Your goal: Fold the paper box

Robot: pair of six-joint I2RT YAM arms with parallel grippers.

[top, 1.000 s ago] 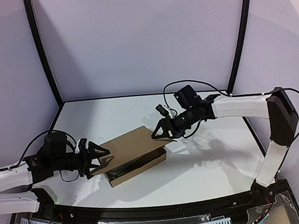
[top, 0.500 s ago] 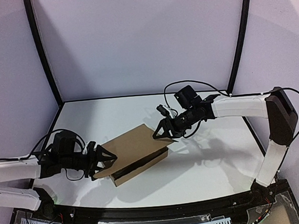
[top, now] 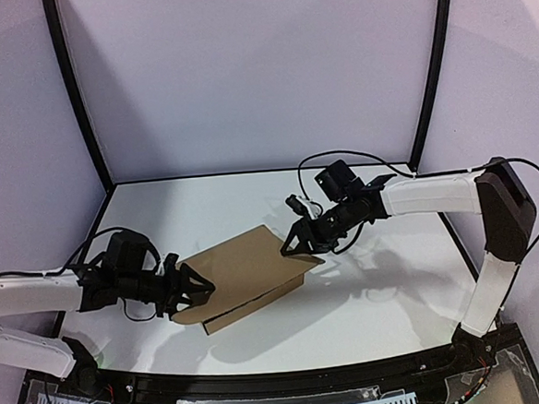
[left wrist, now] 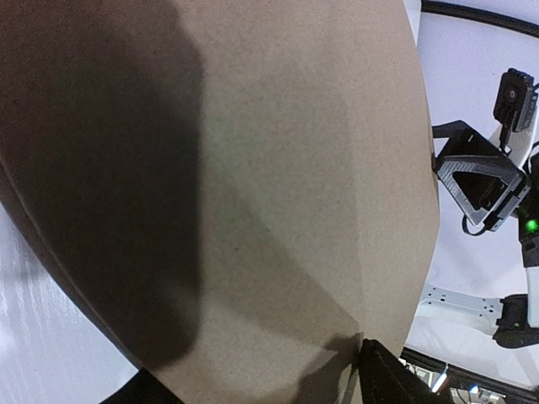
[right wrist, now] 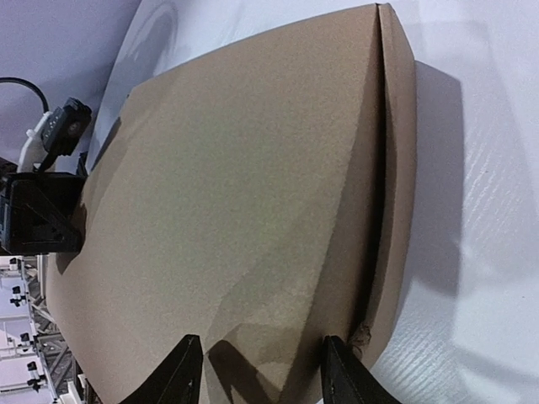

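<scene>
Two grippers down on the paper box (top: 242,270)!
It lies askew mid-worktop (top: 378,296), a little toward the near edge. Left gripper (top: 200,295), fingers spread, sits on its left end; right gripper (top: 293,250), fingers also apart, rests on its far right corner.

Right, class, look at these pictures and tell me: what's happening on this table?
Two robot arms are folding a brown paper box on the white table. The left tool is at the lid's near-left corner and the right tool at its far-right corner, both with jaws apart against the cardboard. The lid lies almost flat over the base, with a thin dark gap showing along the front edge.
</scene>
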